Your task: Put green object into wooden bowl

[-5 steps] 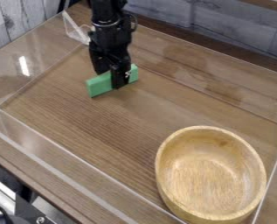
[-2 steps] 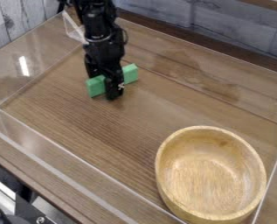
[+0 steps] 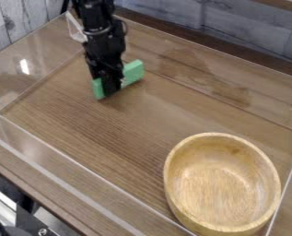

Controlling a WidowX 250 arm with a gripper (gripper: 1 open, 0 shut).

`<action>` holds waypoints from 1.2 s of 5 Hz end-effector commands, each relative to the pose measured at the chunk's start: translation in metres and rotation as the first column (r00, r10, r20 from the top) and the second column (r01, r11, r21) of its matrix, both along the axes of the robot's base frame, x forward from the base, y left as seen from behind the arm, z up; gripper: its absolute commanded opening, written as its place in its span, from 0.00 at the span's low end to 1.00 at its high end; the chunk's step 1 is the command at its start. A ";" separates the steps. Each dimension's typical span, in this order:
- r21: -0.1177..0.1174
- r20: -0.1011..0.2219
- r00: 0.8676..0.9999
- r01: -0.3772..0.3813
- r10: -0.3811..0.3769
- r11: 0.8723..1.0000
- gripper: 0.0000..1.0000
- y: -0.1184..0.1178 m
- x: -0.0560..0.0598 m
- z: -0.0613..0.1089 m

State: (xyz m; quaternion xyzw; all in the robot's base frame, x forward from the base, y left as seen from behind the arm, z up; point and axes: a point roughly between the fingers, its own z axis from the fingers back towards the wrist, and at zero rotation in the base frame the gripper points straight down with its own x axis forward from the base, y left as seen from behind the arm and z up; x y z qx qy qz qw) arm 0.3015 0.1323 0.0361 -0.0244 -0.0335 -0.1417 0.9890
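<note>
1. We see the black end effector (image 3: 105,81) pointing straight down near the table's far left corner, its fingers drawn in narrow onto the left end of the small flat bright green rectangular block (image 3: 120,77). We judge it to be gripping the block, though the fingers hide the contact itself.

2. The block lies on the dark wood-grain table (image 3: 135,138) or just at its surface; we cannot tell whether it has left the surface. It sits well apart from the large round shallow bowl of light tan wood (image 3: 222,181), which stands at the table's near right corner and is empty.

3. What could go wrong, in our judgement: the grip falls toward one end of the block, not at its middle, so the free end may sag or swing when lifted, and the block could twist out of the fingers.

4. A low carry is a second risk: the bowl has a thick raised rim (image 3: 171,157), and a drooping block could strike it and be knocked loose onto the table.

5. The clear wall (image 3: 25,64) along the table's left edge stands near the arm, so a wide swing that way could bump it.

6. The block's long axis runs diagonally, from its near left end under the fingers up toward the far right. It appears to lie flat, broad face up.
</note>
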 end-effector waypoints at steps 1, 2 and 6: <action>-0.018 0.049 0.999 0.015 -0.014 1.000 0.00 -0.007 0.008 0.015; -0.009 0.074 0.997 -0.028 0.029 1.000 0.00 -0.018 0.010 0.046; -0.069 0.057 0.998 -0.027 0.030 0.997 0.00 -0.166 -0.034 0.066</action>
